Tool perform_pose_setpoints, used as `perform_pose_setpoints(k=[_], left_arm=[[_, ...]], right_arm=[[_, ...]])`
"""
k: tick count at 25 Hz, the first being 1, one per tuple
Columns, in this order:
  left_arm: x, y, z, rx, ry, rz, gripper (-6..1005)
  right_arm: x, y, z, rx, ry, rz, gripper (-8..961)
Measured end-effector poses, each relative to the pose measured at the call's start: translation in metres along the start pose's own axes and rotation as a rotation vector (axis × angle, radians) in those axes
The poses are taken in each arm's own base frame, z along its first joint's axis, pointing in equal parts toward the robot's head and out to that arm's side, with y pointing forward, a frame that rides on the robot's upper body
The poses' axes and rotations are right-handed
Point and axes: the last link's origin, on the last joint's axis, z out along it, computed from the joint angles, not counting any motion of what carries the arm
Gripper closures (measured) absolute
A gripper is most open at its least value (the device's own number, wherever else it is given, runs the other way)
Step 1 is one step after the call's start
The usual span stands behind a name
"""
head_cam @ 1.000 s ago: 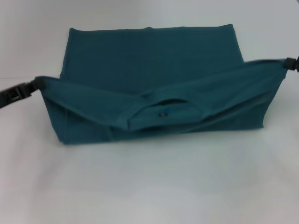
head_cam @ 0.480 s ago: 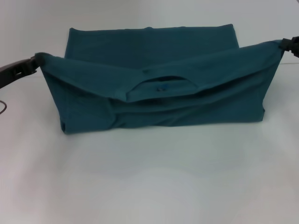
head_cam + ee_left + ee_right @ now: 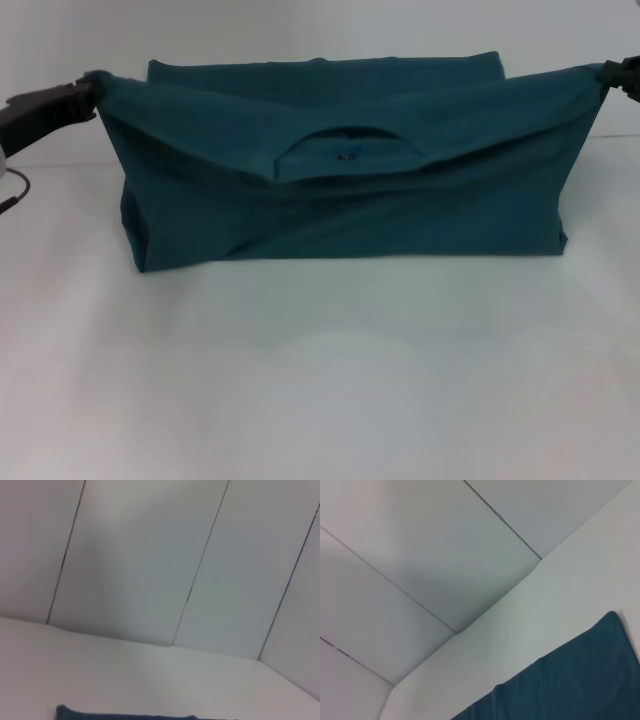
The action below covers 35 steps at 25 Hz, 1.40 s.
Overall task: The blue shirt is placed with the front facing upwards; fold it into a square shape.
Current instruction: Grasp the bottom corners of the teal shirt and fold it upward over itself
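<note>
1. The blue shirt point(image 3: 340, 200) lay on the white table point(image 3: 320, 380), toward the far side of the work area, its lower portion resting flat on the surface.
2. The near layer of the shirt was raised off the table and stretched between the two grippers, forming a taut upper edge that sagged slightly toward the middle.
3. The round neck opening point(image 3: 345, 150), with a small dark label inside it, faced the head camera near the centre of the raised layer.
4. The left gripper point(image 3: 88, 88) was at the raised layer's left corner, clamped on the fabric there, above the table.
5. The right gripper point(image 3: 610, 72) was at the raised layer's right corner, at the edge of the head view, pinching the fabric at a similar height.
6. Behind the raised layer, the far edge of the flat portion showed as a narrow teal band.
7. The left wrist view showed a panelled wall point(image 3: 150, 560), the table, and a thin strip of the shirt point(image 3: 125, 715).
8. The right wrist view showed the same wall point(image 3: 420, 555) and a wider expanse of the shirt point(image 3: 570, 680) lying on the table.
</note>
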Motion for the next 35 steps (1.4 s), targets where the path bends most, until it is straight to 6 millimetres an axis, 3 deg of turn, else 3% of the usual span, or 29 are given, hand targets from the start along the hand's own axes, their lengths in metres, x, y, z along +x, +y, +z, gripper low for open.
perform_pose_setpoints(k=[19, 35], left_arm=[[0.029, 0.002, 0.014, 0.004, 0.016, 0.134, 999], [0.033, 0.002, 0.014, -0.018, -0.015, 0.176, 998]], right_arm=[[-0.012, 0.005, 0.006, 0.009, -0.037, -0.025, 934], [-0.017, -0.002, -0.004, 0.046, 0.028, -0.077, 934]])
